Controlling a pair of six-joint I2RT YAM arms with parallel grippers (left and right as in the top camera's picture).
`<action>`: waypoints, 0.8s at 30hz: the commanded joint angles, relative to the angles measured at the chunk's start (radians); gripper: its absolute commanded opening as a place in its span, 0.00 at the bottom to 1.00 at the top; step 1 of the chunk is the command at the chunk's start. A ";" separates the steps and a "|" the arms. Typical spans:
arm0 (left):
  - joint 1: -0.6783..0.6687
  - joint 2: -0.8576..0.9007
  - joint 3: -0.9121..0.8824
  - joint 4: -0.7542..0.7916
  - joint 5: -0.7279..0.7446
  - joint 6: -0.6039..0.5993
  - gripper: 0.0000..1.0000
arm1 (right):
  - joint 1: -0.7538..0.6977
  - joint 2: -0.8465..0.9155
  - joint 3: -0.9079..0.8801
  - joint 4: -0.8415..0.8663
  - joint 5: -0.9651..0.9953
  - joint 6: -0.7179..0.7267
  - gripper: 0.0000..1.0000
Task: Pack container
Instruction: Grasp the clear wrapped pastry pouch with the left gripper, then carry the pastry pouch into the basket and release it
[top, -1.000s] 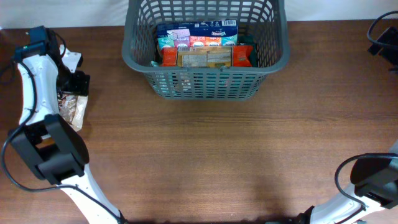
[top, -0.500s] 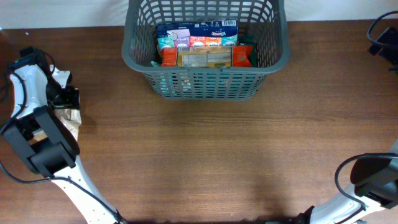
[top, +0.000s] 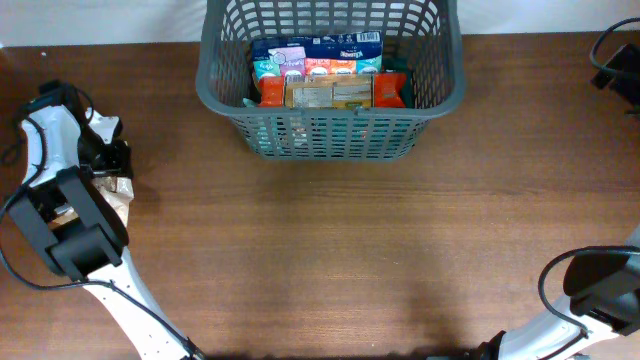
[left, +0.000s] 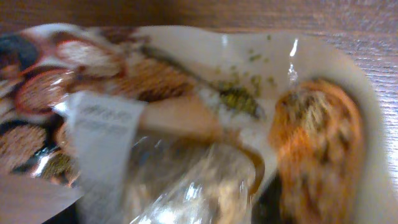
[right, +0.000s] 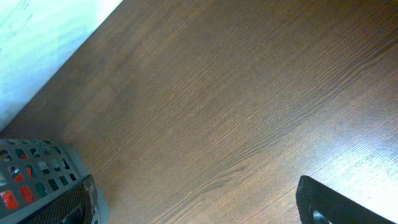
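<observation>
Overhead: the container, a dark grey lattice basket, stands on the wooden table at the far edge, about centre. It is upright with its open top facing up.

Contents seen through the open top:
- 1 blue box along the far wall.
- A row of small coloured packets just in front of the blue box.
- 1 tan packet nearest the front wall.
- 1 orange packet on the tan packet's left.
- 1 red packet on the tan packet's right.

Left arm: at the far left edge of the table, well apart from the container. The left gripper points down over a snack packet lying flat on the table. In the left wrist view this packet fills the frame, blurred. It has a white wrapper printed with pictures of spices and grains in bowls and a spoon, and a clear glossy patch low in the frame. The fingers are not distinguishable there, so whether the left gripper is spread, closed or touching the packet cannot be told.

Right arm: at the far right edge, well away from the container. In the right wrist view the right gripper shows 2 dark fingertips at the bottom corners. They are spread wide, with only bare table between them and nothing held. A corner of the container shows at lower left.
</observation>
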 joint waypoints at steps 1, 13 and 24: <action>0.000 0.085 -0.004 -0.023 0.076 0.004 0.56 | 0.000 -0.011 -0.001 0.000 -0.002 0.004 0.99; -0.011 0.051 0.289 -0.181 0.251 0.001 0.02 | 0.000 -0.011 -0.001 0.001 -0.002 0.004 0.99; -0.171 -0.075 0.970 -0.289 0.259 0.091 0.02 | 0.000 -0.011 -0.001 0.000 -0.002 0.004 0.99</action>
